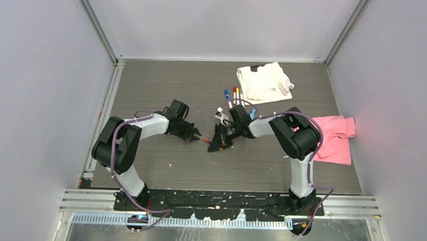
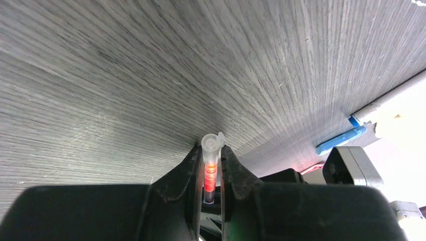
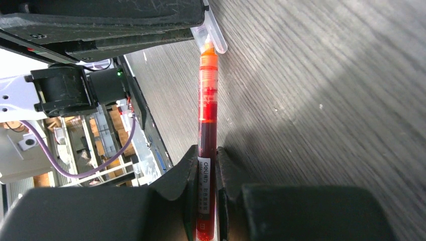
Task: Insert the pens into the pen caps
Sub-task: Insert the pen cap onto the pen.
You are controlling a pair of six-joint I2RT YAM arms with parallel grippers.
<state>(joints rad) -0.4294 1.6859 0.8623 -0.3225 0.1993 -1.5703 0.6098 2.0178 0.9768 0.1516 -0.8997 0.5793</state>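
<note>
— Pen (image 3: 207, 110), orange-red: where is it sitting?
— Right gripper (image 3: 206, 153) is clamping the barrel near its tail end, jaws almost closed on it. The nib end is pointing toward 9 o'clock in the top view, mid-table.
— And the cap?
— Left gripper (image 1: 193, 135) is pinching the clear pen cap (image 2: 211, 144), jaws narrow around it. The nib is entering the cap mouth, and orange is showing through the plastic.
— Step?
— Mating is under way; seating is looking incomplete. The next move is calling for a straight push along the pen's axis, both grips firm, no sideways drift.
— Farther back?
— Four more pens (image 1: 231, 94) are lying at 12 o'clock of the right gripper, beside the white cloth (image 1: 263, 82).
</note>
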